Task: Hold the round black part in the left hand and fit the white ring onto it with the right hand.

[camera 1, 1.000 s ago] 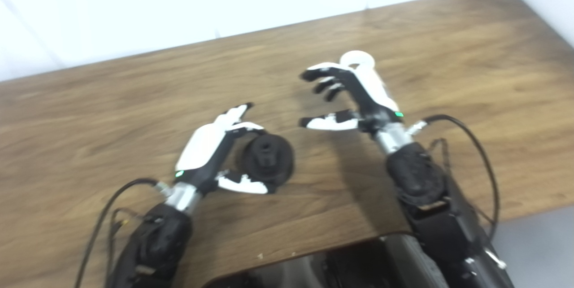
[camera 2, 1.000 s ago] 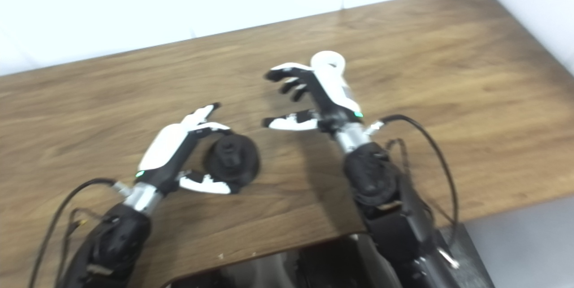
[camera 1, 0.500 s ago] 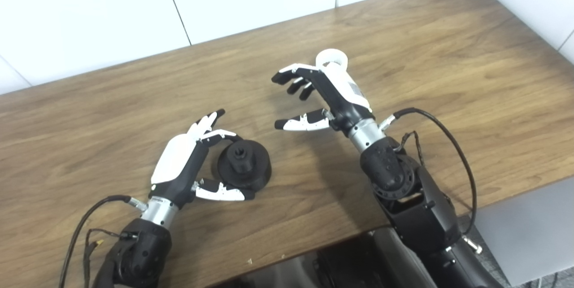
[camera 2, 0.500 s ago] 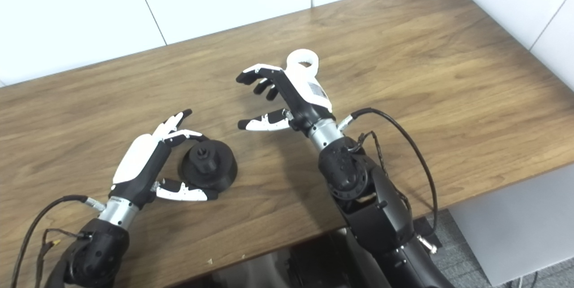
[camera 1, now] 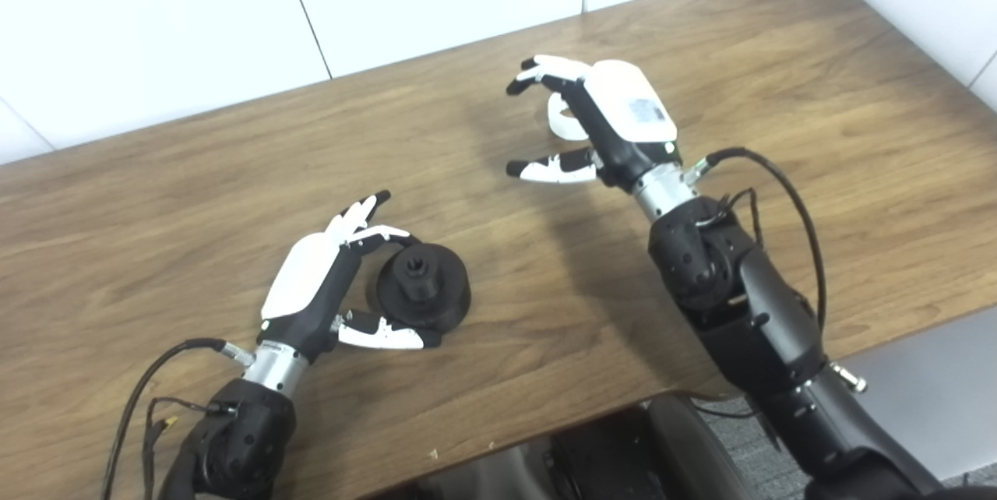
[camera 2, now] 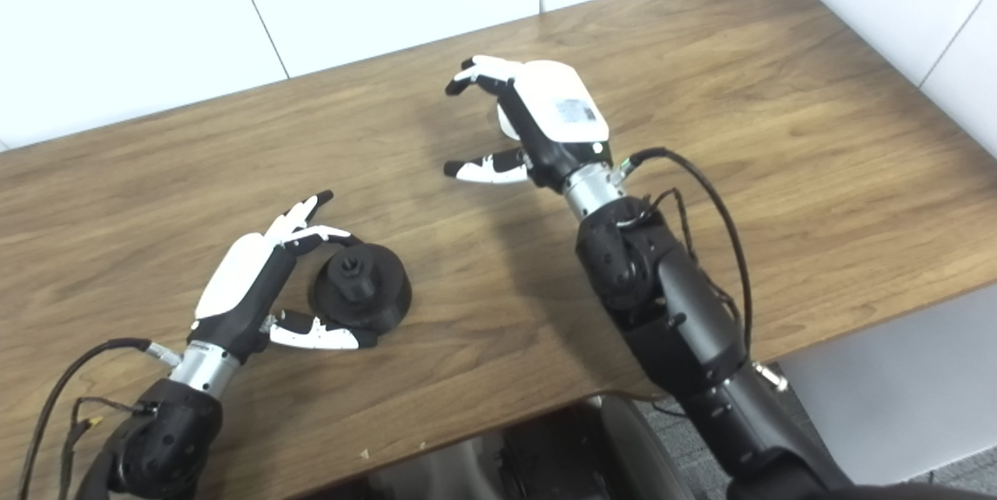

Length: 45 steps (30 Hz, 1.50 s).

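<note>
With our right hand (camera 1: 604,122) spread wide over the white ring (camera 1: 562,117) at upper centre, we should close squarely on its rim, while our left hand (camera 1: 327,290) loosely cups the black part (camera 1: 424,294) at lower left.

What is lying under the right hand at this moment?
Under the right hand, part of the white ring shows on the table, between fingers and thumb. The palm covers the rest of the ring, so whether the fingers touch it cannot be seen.
</note>
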Each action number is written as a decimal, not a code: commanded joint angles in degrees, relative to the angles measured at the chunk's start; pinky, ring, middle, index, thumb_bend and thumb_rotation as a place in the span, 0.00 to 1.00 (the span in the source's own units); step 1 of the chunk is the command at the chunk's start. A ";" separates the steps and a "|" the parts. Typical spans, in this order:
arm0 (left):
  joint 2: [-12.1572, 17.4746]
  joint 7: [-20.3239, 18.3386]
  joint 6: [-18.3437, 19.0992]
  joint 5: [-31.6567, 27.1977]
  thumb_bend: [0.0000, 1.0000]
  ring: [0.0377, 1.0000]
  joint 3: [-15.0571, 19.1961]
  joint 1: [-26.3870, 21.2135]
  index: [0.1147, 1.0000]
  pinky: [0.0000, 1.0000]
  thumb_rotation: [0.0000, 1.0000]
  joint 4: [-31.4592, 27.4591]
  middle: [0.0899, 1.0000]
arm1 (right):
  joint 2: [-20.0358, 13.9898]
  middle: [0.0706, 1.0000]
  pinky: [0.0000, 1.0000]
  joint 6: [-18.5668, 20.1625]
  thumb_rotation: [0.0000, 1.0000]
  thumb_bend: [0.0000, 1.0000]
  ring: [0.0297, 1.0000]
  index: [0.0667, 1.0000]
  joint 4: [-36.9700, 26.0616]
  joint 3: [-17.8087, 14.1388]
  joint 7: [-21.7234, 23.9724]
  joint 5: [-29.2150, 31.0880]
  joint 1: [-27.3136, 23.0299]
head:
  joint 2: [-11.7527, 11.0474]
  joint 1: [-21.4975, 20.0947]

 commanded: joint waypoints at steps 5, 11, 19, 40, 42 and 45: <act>0.81 -0.40 -0.41 0.81 0.98 1.00 0.14 -0.13 0.55 1.00 0.30 -0.22 1.00 | -3.35 0.84 0.65 -0.47 0.33 0.73 0.81 0.70 0.78 -1.66 1.11 -0.25 -4.44 | -0.07 0.17; 0.61 -0.14 -0.31 1.08 0.97 1.00 0.25 -0.26 0.56 1.00 0.29 0.05 1.00 | -5.51 0.86 0.69 -0.02 0.35 0.76 0.84 0.71 3.90 -1.92 2.67 -0.72 -6.83 | -0.20 0.39; 0.51 -0.50 0.04 0.84 0.97 1.00 0.39 -0.26 0.56 1.00 0.29 -0.21 1.00 | -8.11 0.91 0.77 4.49 0.41 0.80 0.90 0.76 8.45 -2.14 8.65 -0.82 -10.77 | -0.21 0.86; 0.36 -1.03 1.02 0.97 0.96 1.00 0.86 -0.20 0.56 1.00 0.30 -1.24 1.00 | -11.05 1.00 0.89 11.85 0.52 0.93 0.99 0.87 18.41 0.79 17.71 0.81 -16.57 | -0.21 2.48; 0.30 -0.99 1.00 0.94 0.97 1.00 0.92 -0.15 0.56 1.00 0.30 -1.28 1.00 | -11.10 1.00 0.90 11.77 0.52 0.93 1.00 0.87 18.54 0.94 17.65 0.96 -16.53 | -0.15 2.45; 0.34 -0.95 0.83 0.94 0.97 1.00 0.95 -0.10 0.56 1.00 0.30 -1.29 1.00 | -11.13 1.00 0.90 11.32 0.52 0.93 0.99 0.86 18.76 1.14 17.13 0.99 -16.36 | -0.06 2.59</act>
